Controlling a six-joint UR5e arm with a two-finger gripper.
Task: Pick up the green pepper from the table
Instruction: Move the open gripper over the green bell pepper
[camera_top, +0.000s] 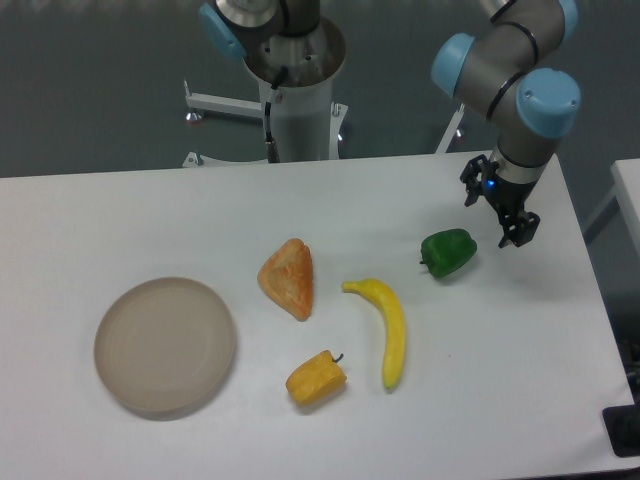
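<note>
The white table fills most of the view, its far edge running along the top and its right edge slanting down toward the near right corner. Behind the far edge stands the robot's grey base column. The arm, grey with light-blue joint caps, reaches over the far right corner of the table.

A round beige plate lies toward the near left part of the table, well apart from everything else. Near the middle of the table lies a yellow banana, its stem end pointing to the far left and its tip toward the near edge. Just left of it, apart from it, is an orange-brown triangular piece of bread. Between the banana's tip and the plate, nearer the banana, sits a yellow-orange pepper with a dark stem.

The green pepper rests on the table toward the right edge, beyond the banana's stem end and not touching it. It is glossy, dark green and lumpy.

The gripper hangs above the table just to the far right of the green pepper, not touching it. Its two black fingers are spread with a clear gap between them, and nothing is held.
</note>
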